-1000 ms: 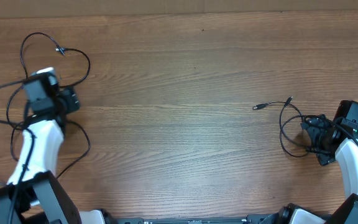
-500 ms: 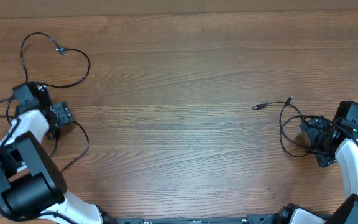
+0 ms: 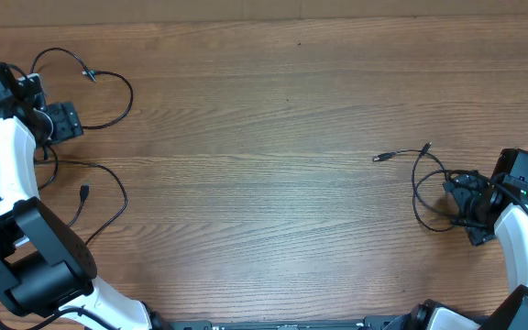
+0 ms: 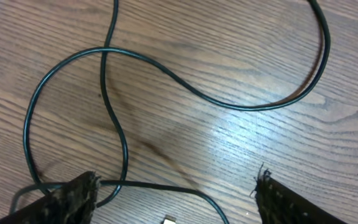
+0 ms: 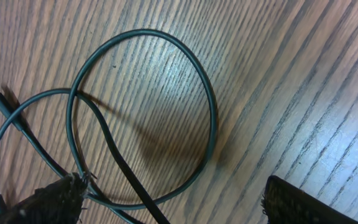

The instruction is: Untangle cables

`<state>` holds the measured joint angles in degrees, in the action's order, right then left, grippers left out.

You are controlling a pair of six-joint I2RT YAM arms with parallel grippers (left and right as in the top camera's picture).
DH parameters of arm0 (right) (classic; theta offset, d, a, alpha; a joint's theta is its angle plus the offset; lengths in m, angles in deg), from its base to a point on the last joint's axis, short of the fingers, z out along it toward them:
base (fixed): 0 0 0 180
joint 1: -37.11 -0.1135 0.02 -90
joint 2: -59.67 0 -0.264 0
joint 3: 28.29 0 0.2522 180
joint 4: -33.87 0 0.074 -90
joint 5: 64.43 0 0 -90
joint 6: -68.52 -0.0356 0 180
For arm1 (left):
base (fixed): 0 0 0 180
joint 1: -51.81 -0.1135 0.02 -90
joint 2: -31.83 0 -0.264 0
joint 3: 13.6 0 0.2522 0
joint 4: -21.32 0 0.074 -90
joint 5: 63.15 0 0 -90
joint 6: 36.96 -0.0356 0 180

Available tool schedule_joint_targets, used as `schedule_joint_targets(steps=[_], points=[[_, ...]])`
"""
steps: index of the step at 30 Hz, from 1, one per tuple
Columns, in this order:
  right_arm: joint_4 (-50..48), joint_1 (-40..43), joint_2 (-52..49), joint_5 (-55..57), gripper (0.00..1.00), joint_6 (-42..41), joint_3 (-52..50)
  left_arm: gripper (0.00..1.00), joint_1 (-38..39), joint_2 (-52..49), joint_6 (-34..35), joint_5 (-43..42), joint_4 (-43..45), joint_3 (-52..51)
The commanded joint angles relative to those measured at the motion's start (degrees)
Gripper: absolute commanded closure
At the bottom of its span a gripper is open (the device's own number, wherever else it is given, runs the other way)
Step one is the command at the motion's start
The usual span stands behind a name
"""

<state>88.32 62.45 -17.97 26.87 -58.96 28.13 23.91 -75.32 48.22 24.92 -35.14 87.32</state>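
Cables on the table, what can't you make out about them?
Overhead: left cables pass under the left arm; crossings there hidden.
Overhead: right cable runs under the right gripper.
Left wrist: plug cut by bottom edge.
Right wrist: the same cable leaves the bottom edge.

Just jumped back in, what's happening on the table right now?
Two arms are working on thin black cables on a wooden table. The left hand hovers open over crossing cable strands at the table's far left. The right hand, also open, hangs over a small coiled cable on the right side. Neither hand grips anything.
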Motion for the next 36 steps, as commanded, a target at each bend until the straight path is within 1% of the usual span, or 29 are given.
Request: schedule_joint_targets(steps=[1, 4, 11, 14, 18, 21, 24, 26, 29, 31, 36], points=[[-0.22, -0.33, -0.28, -0.13, 0.09, 0.07, 0.11, 0.22, -1.25, -1.75, 1.18, 4.22, 0.31, 1.07], [0.17, -0.33, -0.28, -0.13, 0.08, 0.07, 0.11, 0.24, -2.25, -4.2, 1.22, 6.01, 1.38, 1.07], [0.85, -0.33, -0.28, -0.13, 0.07, 0.07, 0.11, 0.3, -4.76, -13.09, 2.4, 5.86, 0.94, 1.07], [0.85, -0.33, -0.28, -0.13, 0.07, 0.07, 0.11, 0.3, -4.72, -15.08, 2.21, 5.42, 1.22, 1.07], [0.87, -0.33, -0.28, -0.13, 0.07, 0.07, 0.09, 0.35, -4.7, -15.69, 2.25, 4.52, 3.04, 1.09], [0.87, -0.33, -0.28, -0.15, 0.07, 0.04, 0.09, 0.52, -4.7, -15.69, 2.25, 3.69, 4.52, 1.25], [0.87, -0.33, -0.28, -0.13, 0.07, 0.04, 0.09, 0.82, -4.74, -15.69, 2.23, 3.41, 6.1, 1.68], [0.87, -0.33, -0.28, -0.13, 0.07, 0.04, 0.09, 0.96, -4.76, -15.69, 2.21, 4.07, 6.84, 3.37], [1.25, -0.33, -0.28, -0.15, 0.07, 0.04, 0.09, 0.96, -4.74, -15.69, 2.23, 4.02, 6.75, 8.59], [1.46, -0.33, -0.28, -0.15, 0.07, 0.04, 0.09, 0.96, -4.74, -15.69, 2.32, 3.98, 6.8, 14.03], [1.9, -0.33, -0.28, -0.17, 0.07, 0.02, 0.07, 0.96, -4.74, -15.69, 7.63, 3.8, 9.11, 28.2]])
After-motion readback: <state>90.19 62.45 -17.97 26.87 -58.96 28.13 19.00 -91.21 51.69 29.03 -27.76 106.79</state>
